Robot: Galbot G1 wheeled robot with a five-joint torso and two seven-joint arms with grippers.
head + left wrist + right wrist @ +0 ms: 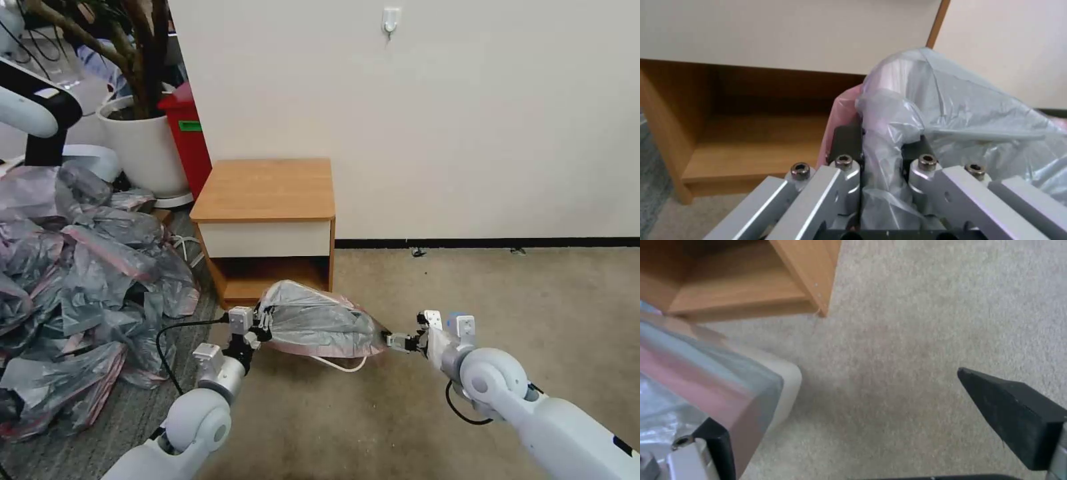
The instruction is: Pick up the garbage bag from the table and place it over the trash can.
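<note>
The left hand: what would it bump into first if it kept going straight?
Probably the small wooden nightstand: the left hand, shut on the crinkly grey garbage bag with a pink rim, points toward its open shelf recess.

My arms: white rounded shells with grey ball-like joints, black cables looping off each forearm. Left end effector [882, 160]: silver machined links, four hex socket screws, black pads. Right end effector [400, 341]: white housing, blue accent, black wedge-shaped fingertips [1018, 413].

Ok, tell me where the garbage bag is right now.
In the head view the garbage bag is stretched low over the carpet just in front of the table, with the left tool and the right tool at its opposite ends.
</note>
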